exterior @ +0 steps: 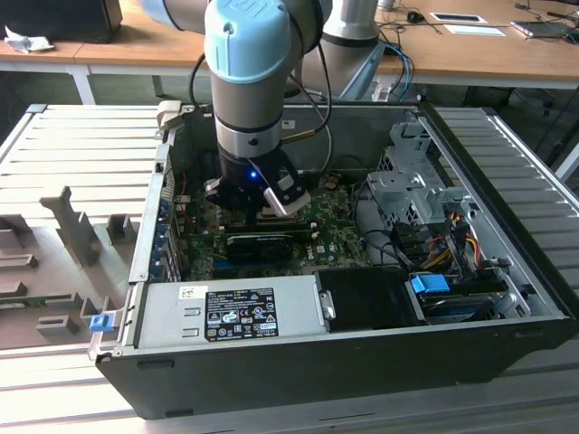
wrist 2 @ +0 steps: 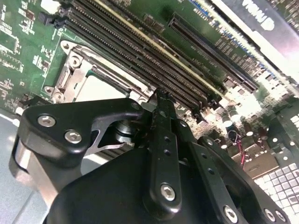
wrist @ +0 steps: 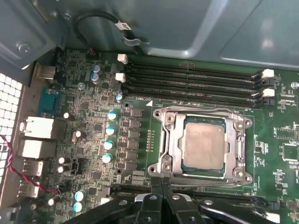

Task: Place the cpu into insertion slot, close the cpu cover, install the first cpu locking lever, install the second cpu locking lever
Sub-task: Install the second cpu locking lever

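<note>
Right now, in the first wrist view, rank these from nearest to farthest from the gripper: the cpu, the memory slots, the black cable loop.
1. The cpu, seated in the socket just past the gripper.
2. The memory slots, beyond the socket.
3. The black cable loop, against the case wall.

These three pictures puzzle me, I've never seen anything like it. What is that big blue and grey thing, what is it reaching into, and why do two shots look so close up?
The blue and grey thing is a robot arm. It reaches down into an opened computer case lying on a table. The exterior view is from a camera standing off the arm. Both wrist views come from cameras riding on the arm, so they look closely at the green motherboard. The black parts in those are the gripper, which hangs just above the board, near the cpu cover. That silvery frame lies flat around the cpu, which already sits in its insertion slot. The long black strips beside it are memory slots.
</note>
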You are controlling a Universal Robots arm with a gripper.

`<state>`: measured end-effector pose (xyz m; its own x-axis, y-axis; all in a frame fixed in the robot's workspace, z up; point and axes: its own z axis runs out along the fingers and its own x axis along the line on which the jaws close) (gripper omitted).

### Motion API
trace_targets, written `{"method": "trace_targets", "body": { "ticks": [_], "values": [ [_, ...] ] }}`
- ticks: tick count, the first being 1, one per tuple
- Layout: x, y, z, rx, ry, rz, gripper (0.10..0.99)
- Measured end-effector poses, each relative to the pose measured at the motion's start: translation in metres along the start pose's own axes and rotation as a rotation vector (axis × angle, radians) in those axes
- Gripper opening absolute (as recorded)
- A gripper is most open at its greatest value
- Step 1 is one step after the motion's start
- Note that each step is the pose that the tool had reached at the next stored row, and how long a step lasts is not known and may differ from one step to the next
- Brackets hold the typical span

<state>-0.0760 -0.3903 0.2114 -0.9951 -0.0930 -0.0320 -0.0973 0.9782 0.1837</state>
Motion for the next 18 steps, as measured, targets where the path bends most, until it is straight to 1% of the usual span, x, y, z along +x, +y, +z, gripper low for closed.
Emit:
{"method": "trace_targets", "body": {
  "ticks": [1, 2, 4, 6, 7, 10, 13, 15, 18],
  "values": [
    [0.0014, -0.0006, 0.0033, -0.003, -0.0031, -0.001, 0.106],
    [0.0018, -0.001, 0.0053, -0.007, -0.0044, -0.001, 0.106],
    [0.0028, -0.0011, 0.0065, -0.015, -0.0064, -0.001, 0.106],
    [0.0036, -0.0013, 0.0075, -0.027, -0.0089, -0.001, 0.106],
    [0.0042, -0.0015, 0.0079, -0.036, -0.0101, -0.001, 0.106],
    [0.005, -0.0022, 0.0095, -0.049, -0.0116, -0.001, 0.106],
    [0.0063, -0.0026, 0.0122, -0.057, -0.0142, -0.001, 0.106],
    [0.007, -0.0028, 0.0133, -0.06, -0.0148, -0.001, 0.106],
    [0.0076, -0.0026, 0.0124, -0.061, -0.0157, -0.001, 0.106]
  ]
}}
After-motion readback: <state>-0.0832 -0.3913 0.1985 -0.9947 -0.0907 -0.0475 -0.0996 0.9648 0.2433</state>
